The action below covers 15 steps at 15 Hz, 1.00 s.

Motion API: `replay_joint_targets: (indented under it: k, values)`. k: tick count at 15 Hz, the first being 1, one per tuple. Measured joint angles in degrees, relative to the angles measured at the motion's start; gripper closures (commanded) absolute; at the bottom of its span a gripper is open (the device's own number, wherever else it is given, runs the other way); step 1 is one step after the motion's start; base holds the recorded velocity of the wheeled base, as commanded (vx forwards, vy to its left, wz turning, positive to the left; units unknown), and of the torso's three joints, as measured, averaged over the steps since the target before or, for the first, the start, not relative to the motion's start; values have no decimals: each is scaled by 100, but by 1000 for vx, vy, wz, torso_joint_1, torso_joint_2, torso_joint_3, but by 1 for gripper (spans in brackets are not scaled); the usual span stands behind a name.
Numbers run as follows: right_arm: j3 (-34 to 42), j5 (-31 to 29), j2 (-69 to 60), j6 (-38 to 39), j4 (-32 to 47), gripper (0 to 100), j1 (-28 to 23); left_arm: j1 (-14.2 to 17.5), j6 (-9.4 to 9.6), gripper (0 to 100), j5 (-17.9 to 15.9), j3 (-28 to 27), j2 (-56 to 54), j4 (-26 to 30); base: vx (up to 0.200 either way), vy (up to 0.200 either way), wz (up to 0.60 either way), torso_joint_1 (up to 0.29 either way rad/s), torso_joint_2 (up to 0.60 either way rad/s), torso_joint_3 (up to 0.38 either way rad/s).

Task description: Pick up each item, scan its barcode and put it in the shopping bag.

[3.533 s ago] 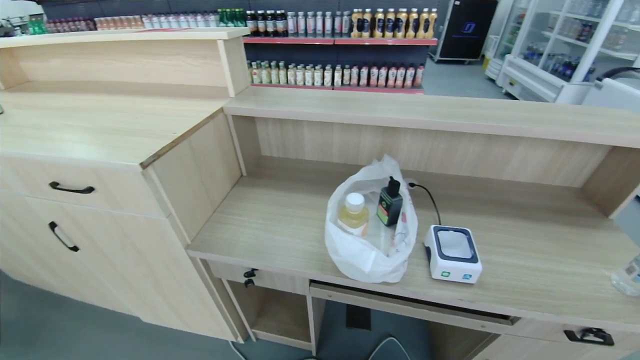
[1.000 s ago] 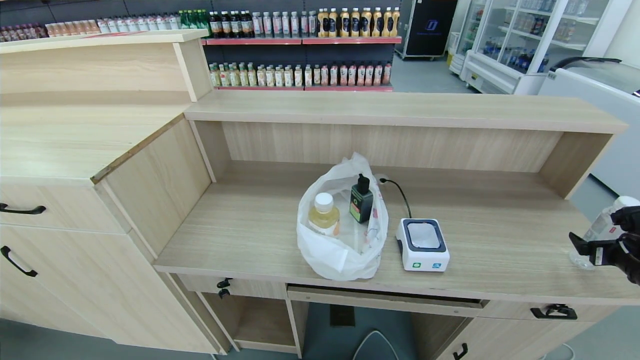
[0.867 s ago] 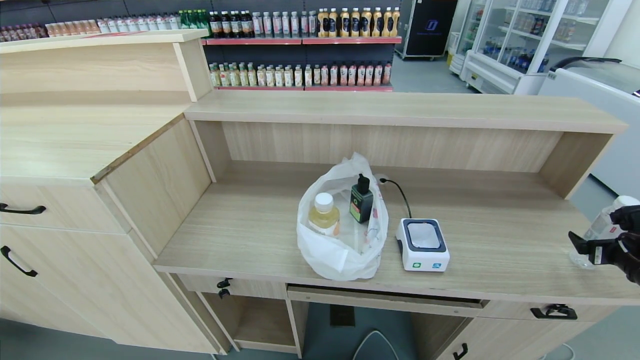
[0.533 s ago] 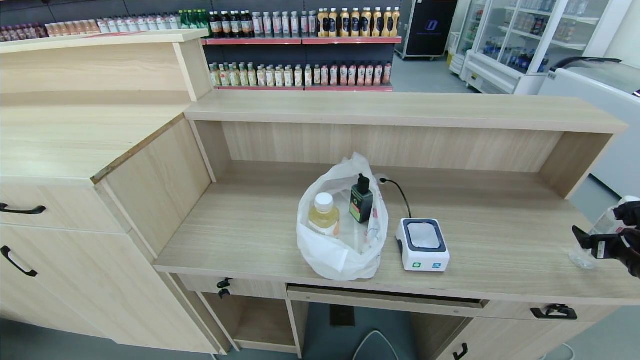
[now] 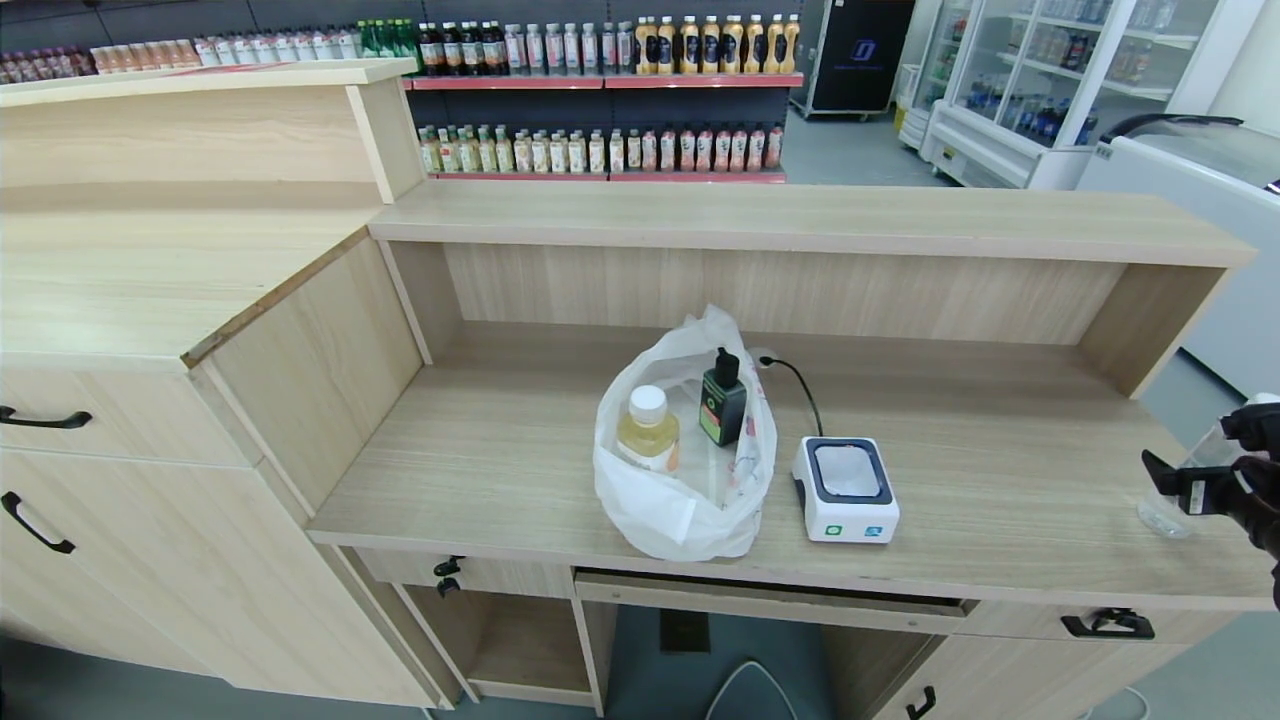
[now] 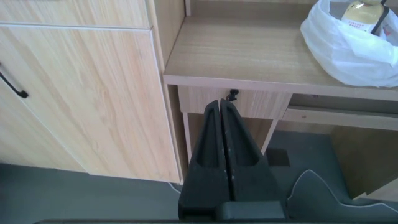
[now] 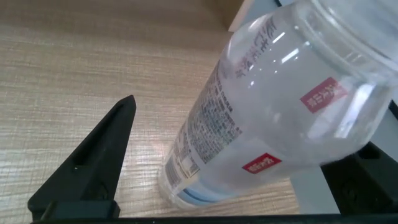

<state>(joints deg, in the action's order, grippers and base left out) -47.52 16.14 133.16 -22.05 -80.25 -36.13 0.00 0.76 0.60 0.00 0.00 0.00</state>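
Down at the left the left gripper [image 6: 221,107] hung with its fingers pressed together, above counter height beside the cabinet front and well apart from the work. The shopping bag [image 5: 690,505] sat as it had a second earlier, open-mouthed, with a yellow-drink bottle [image 5: 648,432] and a dark pump bottle [image 5: 722,408] upright inside. Just beside it the scanner [image 5: 846,488] lay untouched, window up.

The change was at the far right. The right gripper [image 5: 1195,455] had moved lower around the clear bottle [image 5: 1163,516] near the counter's right end. Its fingers stood apart, one on each side of the bottle, and the wrist view showed open counter between one finger and the plastic. The bottle leaned, its base apparently on the wood. So two items looked bagged and this one was only being straddled — the grasp seemed not yet made, with scanning and bagging to follow. A leaning, smooth, clear bottle may well roll or slip as the fingers close.

The counter [image 5: 1000,470] was pale wood grain, with a cable [image 5: 800,385] running back from the scanner and a raised ledge [image 5: 800,215] behind. Drawers with black handles [image 5: 40,420] stood at the left. Beyond were shelves of drinks [image 5: 600,150] and, to the right, glass-door coolers [image 5: 1050,90].
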Motion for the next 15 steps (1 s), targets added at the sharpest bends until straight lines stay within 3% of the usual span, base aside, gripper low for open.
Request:
replay_joint_targets:
  k: [15]
  values:
    - [-451,2,293,62,88,0,44,0,0,100,0,0,0,0,0,0,0,0,0,0]
